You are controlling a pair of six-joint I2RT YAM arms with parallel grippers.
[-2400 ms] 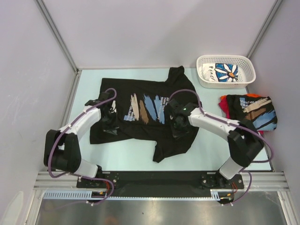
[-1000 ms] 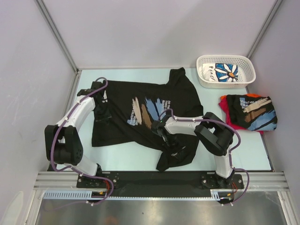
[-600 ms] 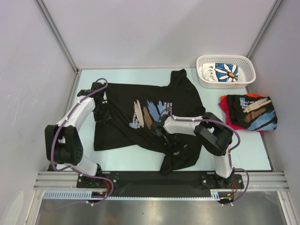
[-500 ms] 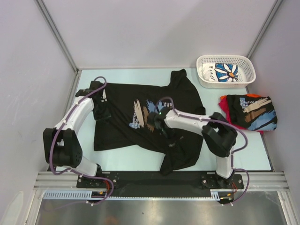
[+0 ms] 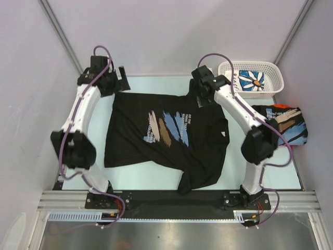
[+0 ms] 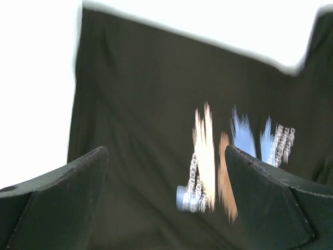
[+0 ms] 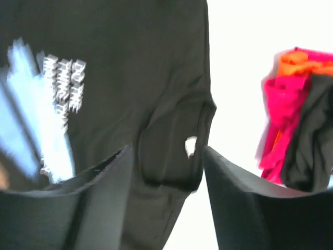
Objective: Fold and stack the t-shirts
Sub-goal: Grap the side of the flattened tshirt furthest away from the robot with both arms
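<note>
This is a robotics lab test cell: plain pale partition walls (image 5: 171,36) meet at bare aluminium posts (image 5: 62,39) and box in a pale table (image 5: 145,177); the enclosure is lit evenly and shot from a fixed camera overhead. Two white arms, left arm (image 5: 86,107) and right arm (image 5: 237,107), trail purple cables; both are bolted to a black plate (image 5: 171,198) on an extruded metal rail (image 5: 291,200) beside a slotted cable duct (image 5: 73,215).

white arms (image 5: 82,107) with black joints (image 5: 72,150), purple cables (image 5: 102,50), black end effectors (image 6: 165,153).
</note>
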